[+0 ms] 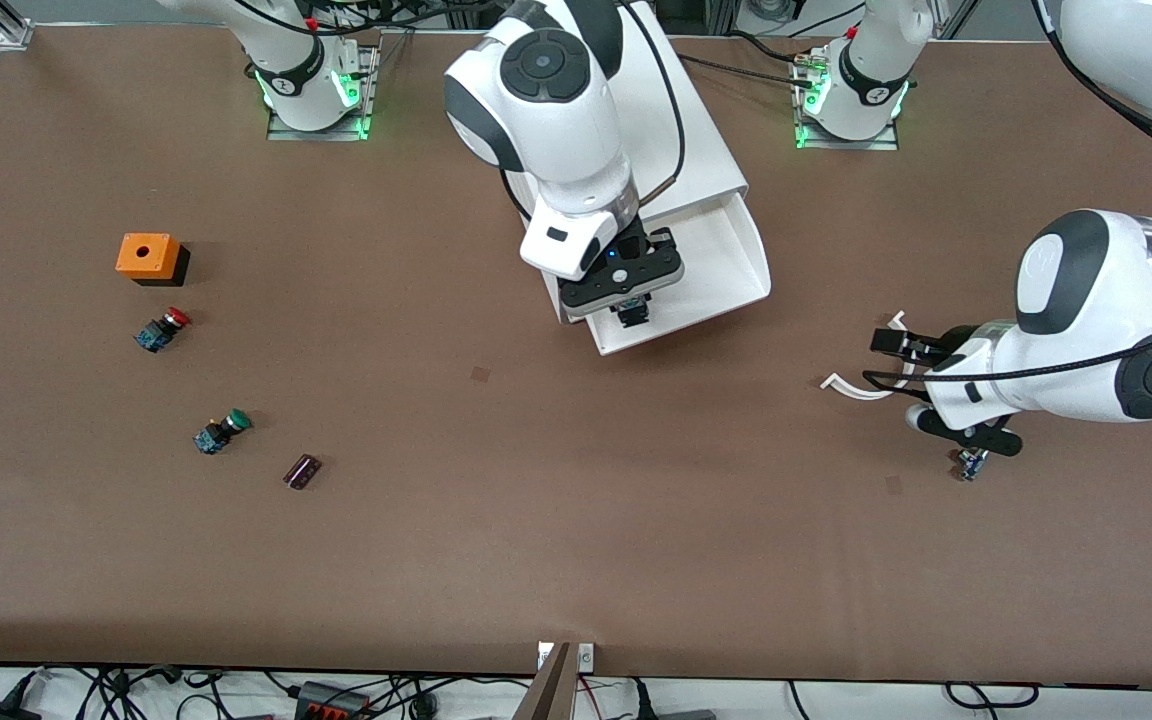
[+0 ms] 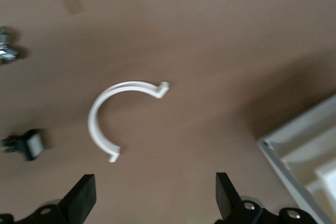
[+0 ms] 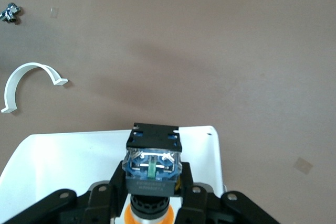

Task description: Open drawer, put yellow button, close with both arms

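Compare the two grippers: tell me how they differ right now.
The right gripper is shut on the yellow button; the left gripper is open and empty. The right gripper is over the open drawer; the left gripper is over the white curved clip. Both are black two-finger grippers.

Bright, even overhead light on the brown table (image 1: pixel 576 560), short soft shadows beside the orange box (image 1: pixel 148 256), green glow at the arm bases, mild glare on white arm shells, left wrist view blurred, right wrist view sharper.
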Tool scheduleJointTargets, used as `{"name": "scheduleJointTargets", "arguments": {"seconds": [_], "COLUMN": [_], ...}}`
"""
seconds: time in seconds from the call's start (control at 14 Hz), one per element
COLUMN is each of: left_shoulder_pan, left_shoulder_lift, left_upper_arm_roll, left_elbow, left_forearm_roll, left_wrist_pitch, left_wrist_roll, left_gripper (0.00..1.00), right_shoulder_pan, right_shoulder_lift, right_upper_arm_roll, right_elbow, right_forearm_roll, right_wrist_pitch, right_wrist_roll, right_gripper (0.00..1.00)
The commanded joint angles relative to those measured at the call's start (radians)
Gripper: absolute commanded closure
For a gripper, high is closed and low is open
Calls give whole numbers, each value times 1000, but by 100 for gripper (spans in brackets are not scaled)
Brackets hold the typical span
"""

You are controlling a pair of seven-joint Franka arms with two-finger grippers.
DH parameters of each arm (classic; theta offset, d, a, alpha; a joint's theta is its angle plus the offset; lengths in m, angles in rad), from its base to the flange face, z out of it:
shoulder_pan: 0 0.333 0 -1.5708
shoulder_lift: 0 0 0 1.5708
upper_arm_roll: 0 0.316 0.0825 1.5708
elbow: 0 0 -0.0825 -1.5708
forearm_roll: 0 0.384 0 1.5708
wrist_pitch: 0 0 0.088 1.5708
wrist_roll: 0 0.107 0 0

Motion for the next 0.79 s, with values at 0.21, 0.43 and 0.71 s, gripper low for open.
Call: {"name": "scheduleJointTargets", "arguments": {"seconds": [0.21, 0.43, 0.71], "left_shoulder_pan": [1, 9, 3], "left_shoulder_lift": [29, 34, 32], "left_upper_arm_roll": [6, 6, 6], "left_elbow": [36, 33, 35], "left_forearm_roll": [32, -3, 3], "left_wrist_pitch": [2, 2, 2], "left_wrist_roll": [-139, -172, -172], "left_gripper": [0, 0, 0], "right_shoulder_pan": [54, 63, 68], "right_shoulder_lift": [65, 76, 94], "right_upper_arm_roll": [-11, -8, -7], "right_elbow": [47, 47, 47], "right_forearm_roll": [-3, -2, -2], "right_wrist_pitch": [-12, -23, -20], "right_wrist_roll": [24, 23, 23], "right_gripper": [100, 100, 100]}}
